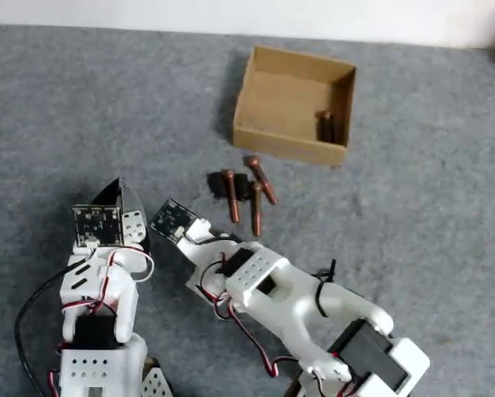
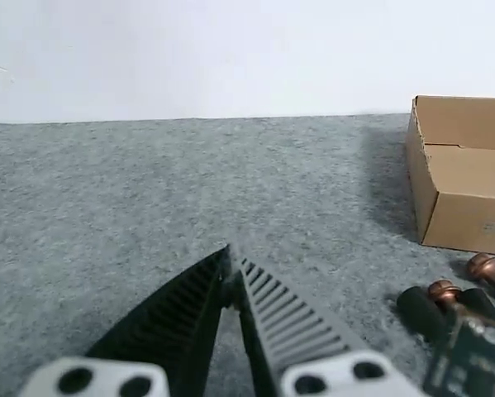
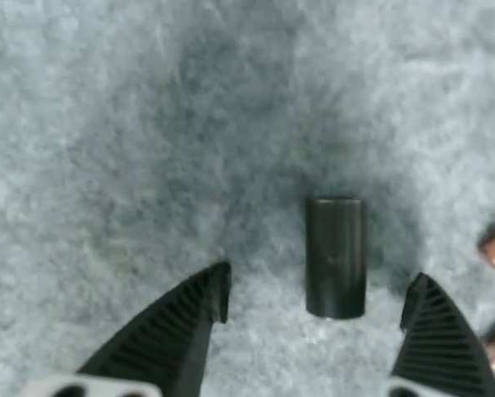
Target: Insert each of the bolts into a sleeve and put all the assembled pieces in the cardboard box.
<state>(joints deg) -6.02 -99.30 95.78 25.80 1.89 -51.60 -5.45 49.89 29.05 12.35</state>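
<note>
A black sleeve [image 3: 335,256] lies on the grey carpet between the open fingers of my right gripper [image 3: 320,281], which hangs just above it. Three copper bolts [image 1: 230,195] [image 1: 261,179] [image 1: 256,208] lie in a cluster in front of the cardboard box [image 1: 290,139], with black sleeves [image 1: 242,187] among them. One dark assembled piece [image 1: 326,126] stands inside the box at its right wall. My left gripper [image 2: 233,266] is shut and holds nothing, raised over bare carpet to the left of the cluster [image 1: 119,185].
The right arm [image 1: 259,281] stretches from the bottom right toward the centre, close beside the left arm [image 1: 102,273]. The right arm's camera board [image 2: 472,356] sits near the bolts [image 2: 443,291]. A white wall bounds the carpet at the back.
</note>
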